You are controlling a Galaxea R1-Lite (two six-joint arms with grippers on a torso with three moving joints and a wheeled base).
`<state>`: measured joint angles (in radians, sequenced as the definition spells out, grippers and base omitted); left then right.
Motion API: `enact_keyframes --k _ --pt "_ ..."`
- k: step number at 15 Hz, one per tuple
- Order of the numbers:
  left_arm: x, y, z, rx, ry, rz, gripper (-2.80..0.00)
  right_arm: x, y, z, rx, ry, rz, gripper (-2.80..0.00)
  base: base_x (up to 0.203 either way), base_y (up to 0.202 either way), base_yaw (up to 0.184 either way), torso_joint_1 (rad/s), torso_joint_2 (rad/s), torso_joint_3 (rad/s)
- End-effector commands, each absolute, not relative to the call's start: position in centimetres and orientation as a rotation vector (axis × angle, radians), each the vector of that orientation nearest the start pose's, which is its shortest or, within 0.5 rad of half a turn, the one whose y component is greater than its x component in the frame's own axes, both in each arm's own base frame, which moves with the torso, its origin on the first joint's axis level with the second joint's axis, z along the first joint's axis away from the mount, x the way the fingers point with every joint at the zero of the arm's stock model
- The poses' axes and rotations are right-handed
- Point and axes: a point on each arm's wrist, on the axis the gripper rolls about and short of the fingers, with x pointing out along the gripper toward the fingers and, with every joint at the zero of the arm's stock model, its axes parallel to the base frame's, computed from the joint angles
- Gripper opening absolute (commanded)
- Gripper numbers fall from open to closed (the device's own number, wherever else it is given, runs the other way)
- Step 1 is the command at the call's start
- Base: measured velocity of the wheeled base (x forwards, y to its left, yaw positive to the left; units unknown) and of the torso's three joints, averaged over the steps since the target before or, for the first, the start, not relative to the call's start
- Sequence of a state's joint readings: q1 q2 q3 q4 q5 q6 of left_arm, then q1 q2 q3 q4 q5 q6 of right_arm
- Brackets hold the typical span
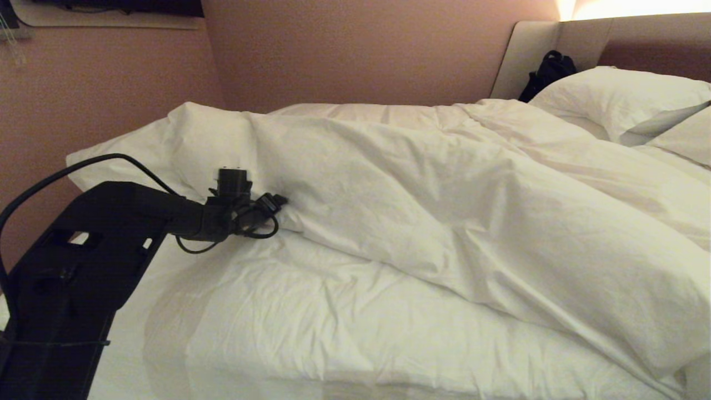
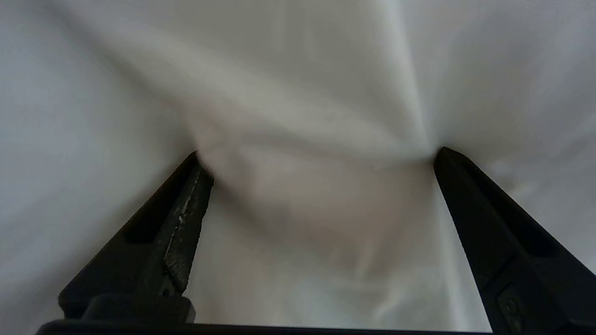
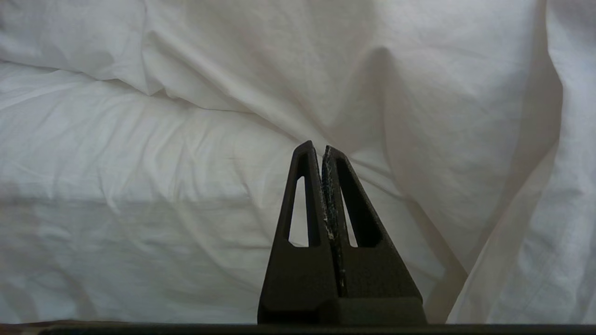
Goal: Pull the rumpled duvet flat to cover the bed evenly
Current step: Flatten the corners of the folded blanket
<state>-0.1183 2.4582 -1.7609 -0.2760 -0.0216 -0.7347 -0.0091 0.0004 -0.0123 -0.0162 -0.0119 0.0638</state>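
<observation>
Though rumpled – duvet (image 2: 307, 116) between splayed fingers (image 2: 181, 223)

Counts: one duvet (image 1: 444, 222), rumpled, on one bed (image 1: 128, 344). Two white pillows (image 1: 616, 97) at the headboard (image 1: 533, 50). One black bag (image 1: 547, 72) beside them. Two tools: left tool (image 2: 319, 156), right tool (image 3: 322, 149).

Left gripper (image 1: 280, 201) fingers buried in duvet (image 1: 444, 211).
</observation>
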Motion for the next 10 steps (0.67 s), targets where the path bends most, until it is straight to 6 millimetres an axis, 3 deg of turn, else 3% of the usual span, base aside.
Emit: enact_keyframes --k 1,6,10 --pt "51.4 -6.3 9.5 -0.717 0.423 0.009 0.00 -2.4 0.0 8.1 0.064 -0.030 -0.021 -2.80 0.000 0.000 0.000 0.000 0.00 0.000" --pt "52.1 -6.7 10.4 -0.718 0.382 -0.020 0.00 -2.4 0.0 8.1 0.064 -0.030 -0.021 -2.80 0.000 0.000 0.000 0.000 0.00 0.000" --pt "52.2 -7.3 9.7 -0.716 0.394 -0.026 0.00 -2.4 0.0 8.1 0.064 -0.030 -0.021 -2.80 0.000 0.000 0.000 0.000 0.00 0.000"
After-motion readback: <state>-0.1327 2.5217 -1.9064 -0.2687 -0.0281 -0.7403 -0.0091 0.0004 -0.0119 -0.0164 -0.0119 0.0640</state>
